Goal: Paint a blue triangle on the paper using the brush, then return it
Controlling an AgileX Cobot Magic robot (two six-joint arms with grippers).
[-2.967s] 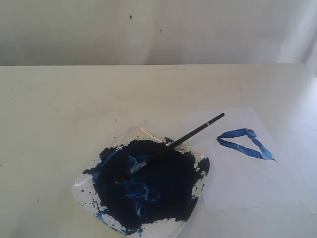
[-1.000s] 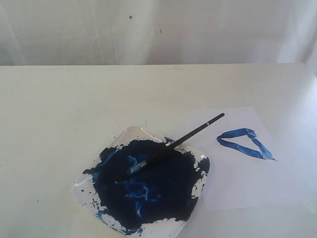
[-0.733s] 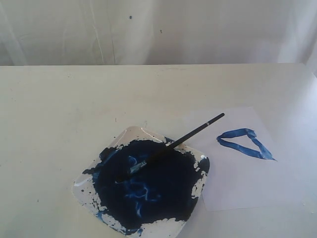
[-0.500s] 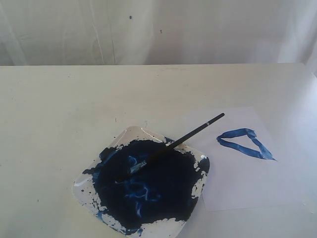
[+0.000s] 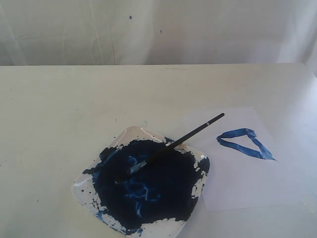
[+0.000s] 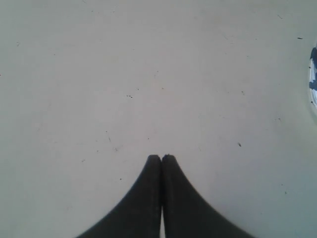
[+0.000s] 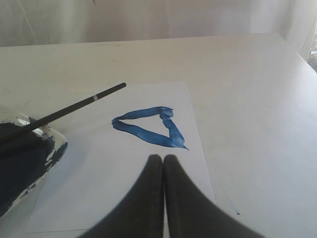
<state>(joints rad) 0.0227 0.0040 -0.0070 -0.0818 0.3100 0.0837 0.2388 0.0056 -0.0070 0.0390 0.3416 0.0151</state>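
Observation:
The white paper [image 5: 237, 178] lies on the cream table, right of the paint tray [image 5: 81, 186]. A rough blue triangle [image 5: 245, 144] is painted near its far edge and shows again as the blue triangle [image 7: 148, 128] in the right wrist view. The black-handled brush [image 5: 190, 134] rests with its bristles in the dark blue puddle [image 5: 148, 186] and its handle sticking out over the paper; the brush handle [image 7: 74, 106] lies free. My right gripper [image 7: 163, 157] is shut and empty on the near side of the paper. My left gripper [image 6: 161, 157] is shut over bare table. Neither arm appears in the exterior view.
A sliver of the tray rim [image 6: 313, 74] shows at the edge of the left wrist view. A pale curtain wall [image 5: 158, 29] stands behind the table's far edge. The table corner [image 7: 282, 39] lies beyond the paper.

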